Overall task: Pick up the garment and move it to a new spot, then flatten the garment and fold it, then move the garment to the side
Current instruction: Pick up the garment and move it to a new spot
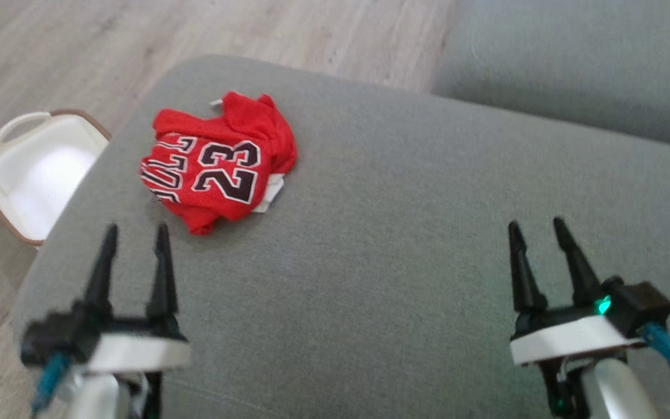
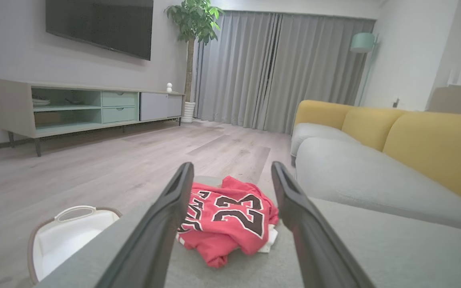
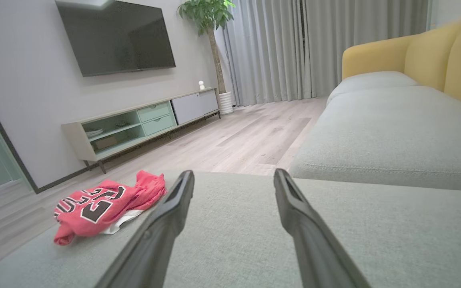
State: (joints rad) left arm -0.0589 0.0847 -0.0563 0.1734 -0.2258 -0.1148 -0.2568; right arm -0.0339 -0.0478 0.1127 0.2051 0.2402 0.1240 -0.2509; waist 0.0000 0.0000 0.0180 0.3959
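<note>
A crumpled red jersey (image 1: 218,163) with the number 23 lies in the upper left of the head view, on a big grey sofa cushion (image 1: 399,233). The left gripper (image 1: 137,230), lower left, is just below it, fingers apart and holding nothing. The right gripper (image 1: 535,224), lower right, is wide and empty too. A white basket (image 1: 38,169) stands on the floor, far left.
</note>
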